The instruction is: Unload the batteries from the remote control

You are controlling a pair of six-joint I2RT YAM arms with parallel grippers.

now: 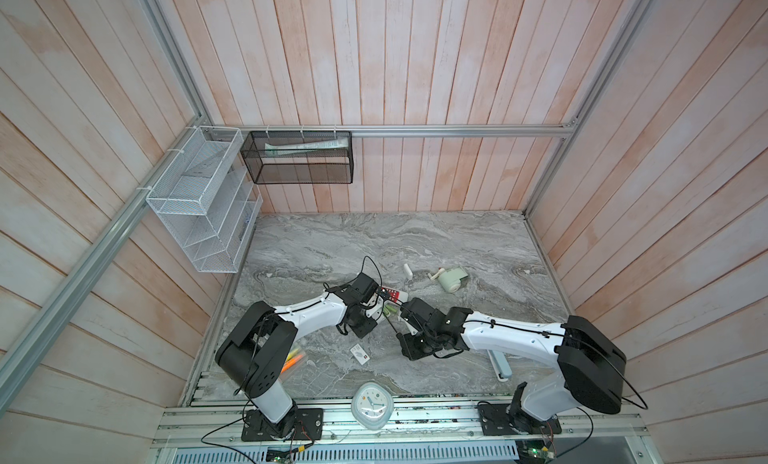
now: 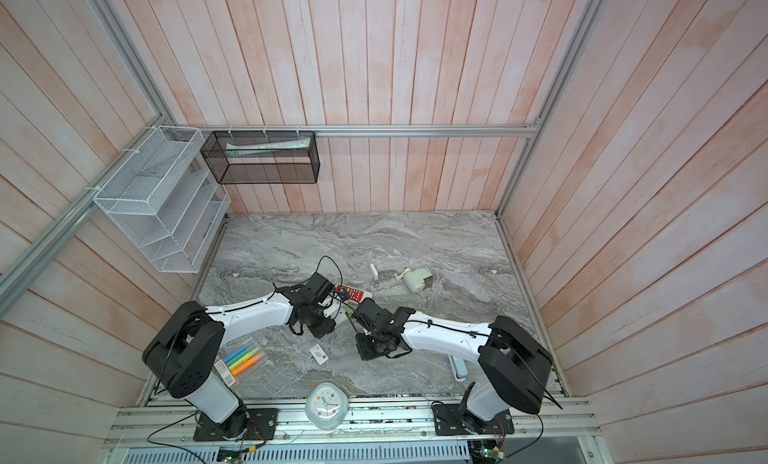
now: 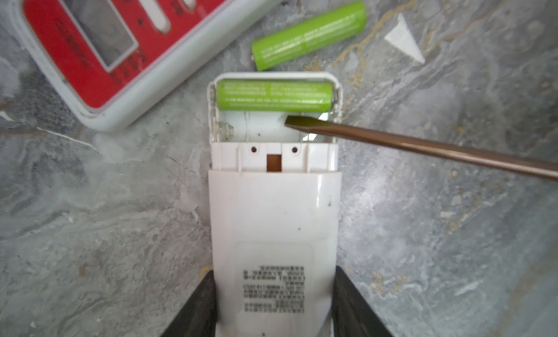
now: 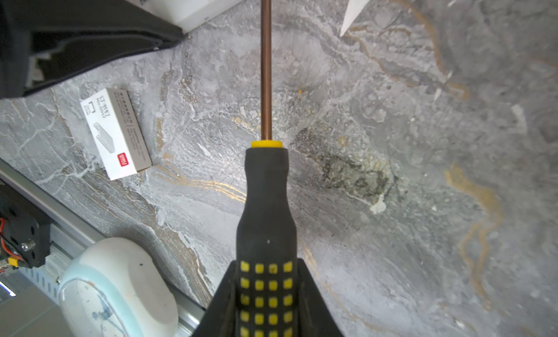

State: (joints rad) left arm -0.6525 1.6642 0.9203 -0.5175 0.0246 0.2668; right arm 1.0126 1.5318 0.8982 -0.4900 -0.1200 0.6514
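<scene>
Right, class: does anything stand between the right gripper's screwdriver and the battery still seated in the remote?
Nothing visible does. The compartment of the remote lies open, and the tip of the screwdriver sits in the empty slot beside the seated battery.

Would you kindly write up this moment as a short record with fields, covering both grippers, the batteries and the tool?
Left gripper: shut on the white remote, compartment open
Right gripper: shut on the screwdriver handle
Seated battery: lime green, in the end slot
Loose battery: lime green, on the table beside the remote
Screwdriver tip: at the empty slot; contact unclear
Nearby: red-faced device
</scene>
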